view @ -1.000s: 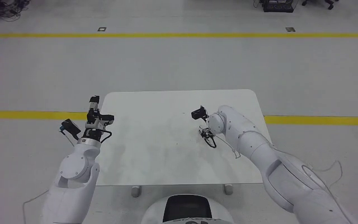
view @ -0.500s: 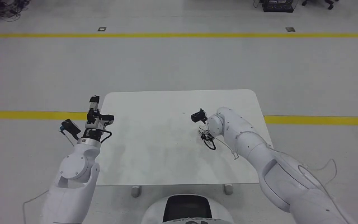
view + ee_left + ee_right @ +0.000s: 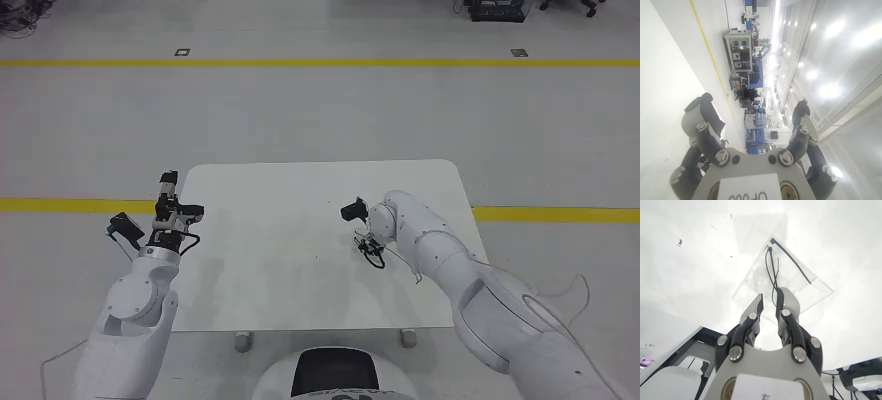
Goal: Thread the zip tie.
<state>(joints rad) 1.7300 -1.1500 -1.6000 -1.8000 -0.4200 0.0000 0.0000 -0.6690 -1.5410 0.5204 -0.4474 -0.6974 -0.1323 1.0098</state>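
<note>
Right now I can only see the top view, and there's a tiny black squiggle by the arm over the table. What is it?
Observer: It's a looped zip tie, sitting in a clear tray in front of the right gripper.
Operator: Is the gripper squeezing it?
Observer: No. Its fingers are apart, with the end of the loop between them. I can't tell if the loop touches one.
Operator: Are there any more ties in there?
Observer: Yes, a straight zip tie lies in the same tray along one side. It is not threaded.
</note>
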